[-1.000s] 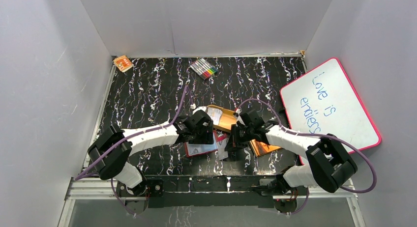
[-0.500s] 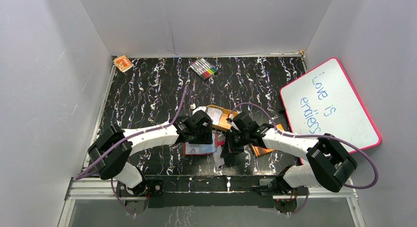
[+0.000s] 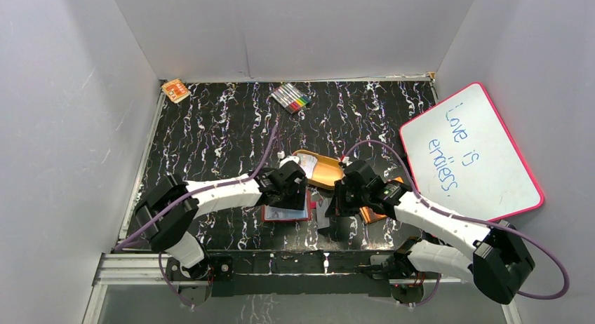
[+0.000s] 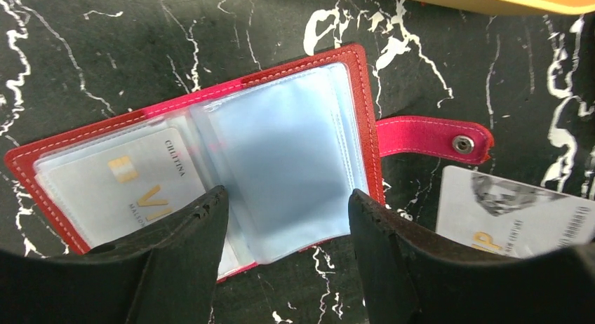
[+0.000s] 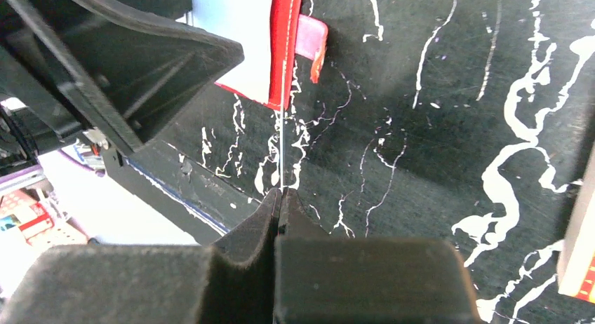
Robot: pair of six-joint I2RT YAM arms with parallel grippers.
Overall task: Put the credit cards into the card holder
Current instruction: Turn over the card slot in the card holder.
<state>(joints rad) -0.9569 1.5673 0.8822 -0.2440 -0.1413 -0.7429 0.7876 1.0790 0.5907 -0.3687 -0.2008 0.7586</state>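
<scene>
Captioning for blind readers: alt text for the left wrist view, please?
An open red card holder lies on the black marbled table beneath the open left gripper, with a card in one sleeve. The right gripper holds another card near the holder's snap tab.

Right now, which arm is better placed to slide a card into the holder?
Likely right: the right gripper pinches a card edge-on beside the card holder; the left gripper is open, straddling its sleeves.

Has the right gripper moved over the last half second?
Yes, slightly. In the top view the right gripper, pinching a credit card, has shifted right, off the orange tray's right end, towards the whiteboard.
</scene>
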